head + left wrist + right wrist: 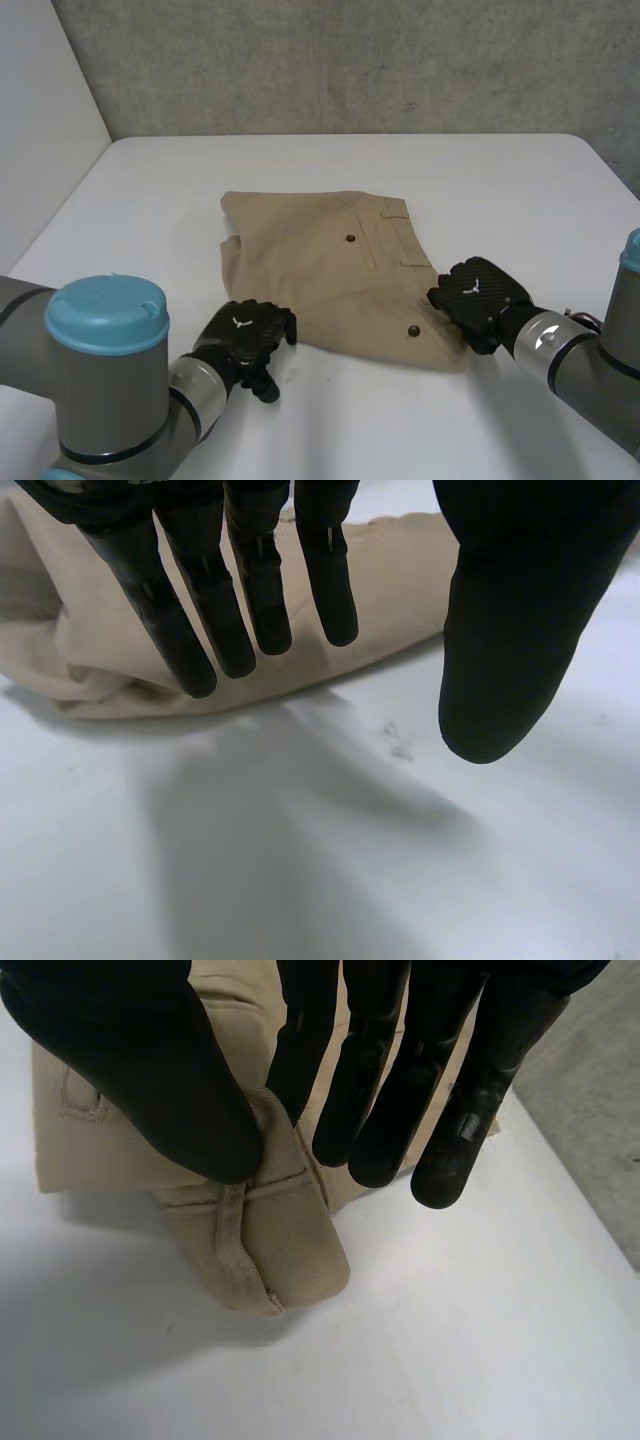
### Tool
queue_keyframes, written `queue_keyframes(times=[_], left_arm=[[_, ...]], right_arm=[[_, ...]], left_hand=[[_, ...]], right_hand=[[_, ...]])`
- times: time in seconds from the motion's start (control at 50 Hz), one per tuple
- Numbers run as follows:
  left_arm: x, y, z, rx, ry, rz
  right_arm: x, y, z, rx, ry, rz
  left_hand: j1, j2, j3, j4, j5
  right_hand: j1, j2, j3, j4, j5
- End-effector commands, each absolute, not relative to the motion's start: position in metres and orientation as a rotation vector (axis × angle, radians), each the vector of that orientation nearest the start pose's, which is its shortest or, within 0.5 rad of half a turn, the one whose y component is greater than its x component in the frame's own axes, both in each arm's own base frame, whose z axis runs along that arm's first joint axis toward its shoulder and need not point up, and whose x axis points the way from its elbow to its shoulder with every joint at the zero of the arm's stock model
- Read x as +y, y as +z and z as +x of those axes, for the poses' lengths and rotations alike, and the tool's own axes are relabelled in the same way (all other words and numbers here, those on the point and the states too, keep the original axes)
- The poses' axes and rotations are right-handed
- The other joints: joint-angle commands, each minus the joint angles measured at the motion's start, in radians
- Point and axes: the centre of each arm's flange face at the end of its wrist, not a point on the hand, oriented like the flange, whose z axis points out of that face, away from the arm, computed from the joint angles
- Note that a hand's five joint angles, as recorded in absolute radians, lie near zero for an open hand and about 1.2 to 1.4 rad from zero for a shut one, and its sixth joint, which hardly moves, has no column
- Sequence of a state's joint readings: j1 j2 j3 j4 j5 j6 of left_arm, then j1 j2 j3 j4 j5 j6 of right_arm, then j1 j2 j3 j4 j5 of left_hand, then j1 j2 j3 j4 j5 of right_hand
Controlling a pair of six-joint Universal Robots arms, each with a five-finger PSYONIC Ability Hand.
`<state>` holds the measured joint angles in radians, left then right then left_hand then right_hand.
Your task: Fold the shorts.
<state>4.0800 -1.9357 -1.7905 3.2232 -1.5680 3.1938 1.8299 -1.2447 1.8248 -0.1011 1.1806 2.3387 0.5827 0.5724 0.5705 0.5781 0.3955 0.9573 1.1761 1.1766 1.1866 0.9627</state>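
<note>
Mid-table, head view: tan woven shorts (330,280), folded to a rough rectangle, dark buttons (350,239) and pocket (393,210) up, on matte white table (140,200). At the near-left edge is the left hand (243,335); at the near-right corner, the right hand (478,295). Left wrist view: fingers (205,620) straight, spread, holding nothing; rumpled cloth edge beyond them, probably not touching. Right wrist view: thumb (140,1060) and a finger pinch the thick seamed corner.

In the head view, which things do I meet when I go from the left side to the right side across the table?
black left robot hand → folded tan fabric shorts → black right robot hand
</note>
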Motion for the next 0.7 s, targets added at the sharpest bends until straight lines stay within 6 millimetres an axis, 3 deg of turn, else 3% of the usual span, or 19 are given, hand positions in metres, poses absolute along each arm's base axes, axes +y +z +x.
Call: queue_keyframes(times=[0.02, 0.04, 0.12, 0.2, 0.28, 0.34, 0.44, 0.7], left_arm=[[-0.166, 0.131, -0.292, 2.836, -1.654, 1.029], [-0.167, 0.132, -0.292, 2.841, -1.659, 1.018], [-0.170, 0.133, -0.290, 2.889, -1.670, 0.887], [-0.174, 0.138, -0.288, 2.916, -1.704, 0.747], [-0.176, 0.142, -0.286, 2.930, -1.723, 0.664], [-0.177, 0.143, -0.288, 2.932, -1.738, 0.649], [-0.188, 0.147, -0.296, 2.897, -1.833, 0.633], [-0.252, 0.140, -0.320, 2.696, -2.049, 0.425]], right_arm=[[-0.232, 0.182, 0.246, 2.041, -1.714, -1.410], [-0.226, 0.206, 0.252, 1.983, -1.772, -1.361], [-0.221, 0.253, 0.258, 1.890, -1.869, -1.195], [-0.222, 0.284, 0.263, 1.829, -1.899, -1.044], [-0.214, 0.295, 0.274, 1.814, -1.881, -1.004], [-0.209, 0.292, 0.280, 1.836, -1.856, -1.017], [-0.219, 0.262, 0.284, 1.944, -1.774, -1.051], [-0.241, 0.219, 0.277, 2.127, -1.670, -1.040]], left_hand=[[0.045, 0.055, 0.057, 0.049, 0.058], [0.036, 0.046, 0.048, 0.041, 0.049], [-0.023, -0.012, -0.010, -0.018, -0.010], [-0.064, -0.053, -0.052, -0.059, -0.051], [-0.122, -0.112, -0.110, -0.118, -0.110], [-0.246, -0.235, -0.233, -0.241, -0.233], [-0.290, -0.280, -0.278, -0.285, -0.277], [-0.290, -0.280, -0.278, -0.285, -0.277]], right_hand=[[0.439, 0.220, 0.220, 0.210, 0.259], [0.439, 0.220, 0.220, 0.210, 0.259], [0.439, 0.220, 0.220, 0.210, 0.259], [0.439, 0.220, 0.220, 0.210, 0.259], [0.439, 0.220, 0.220, 0.210, 0.259], [0.439, 0.220, 0.220, 0.210, 0.259], [0.439, 0.220, 0.220, 0.210, 0.259], [0.439, 0.220, 0.220, 0.210, 0.259]])
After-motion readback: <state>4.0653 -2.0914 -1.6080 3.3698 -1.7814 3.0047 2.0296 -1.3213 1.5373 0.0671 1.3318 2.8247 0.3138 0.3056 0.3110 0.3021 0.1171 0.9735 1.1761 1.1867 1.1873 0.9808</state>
